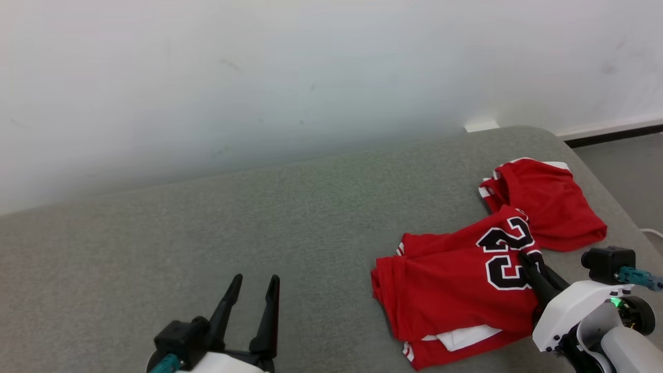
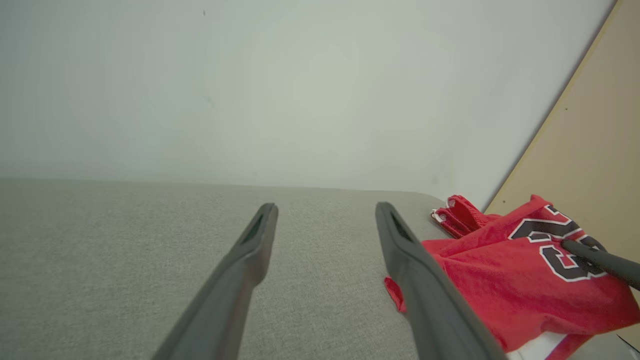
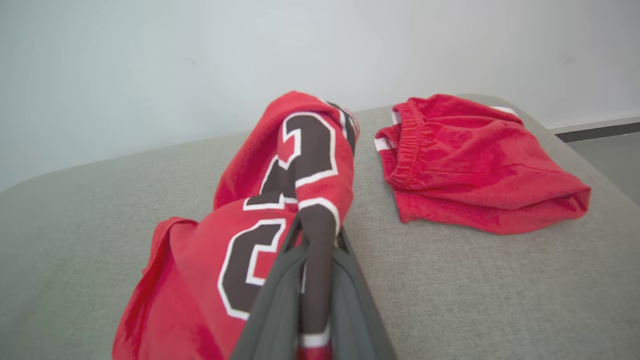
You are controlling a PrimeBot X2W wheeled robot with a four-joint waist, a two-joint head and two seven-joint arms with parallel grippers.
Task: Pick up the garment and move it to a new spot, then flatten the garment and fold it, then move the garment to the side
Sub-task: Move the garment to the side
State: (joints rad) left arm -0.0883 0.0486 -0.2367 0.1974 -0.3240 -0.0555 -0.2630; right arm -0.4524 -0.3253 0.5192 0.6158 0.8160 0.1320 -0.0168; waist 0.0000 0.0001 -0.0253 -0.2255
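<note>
The red jersey (image 1: 450,280) with the black "23" hangs folded from the right pincer above the grey bench (image 1: 259,217), just on the near side of the red shorts (image 1: 549,207), its upper corner overlapping the shorts' near edge in the head view. A white inner layer shows at the jersey's edge farthest from the shorts.

The right pincer (image 1: 528,259) is on the jersey's end nearest the shorts, at the printed number. In the right wrist view its pincer (image 3: 317,230) is pressed together on a raised ridge of the jersey (image 3: 200,260), with the dark digit cloth bunched between the two fingers. There the shorts (image 3: 475,165) lie just beyond, flat on the bench.

The left pincer (image 1: 256,280) is well apart from the shorts, on the far side of the jersey from them. Its fingers are spread and hold nothing. In the left wrist view its pincer (image 2: 325,207) frames bare bench cloth, with the jersey (image 2: 500,280) off to one side and the shorts (image 2: 460,215) behind it.
</note>
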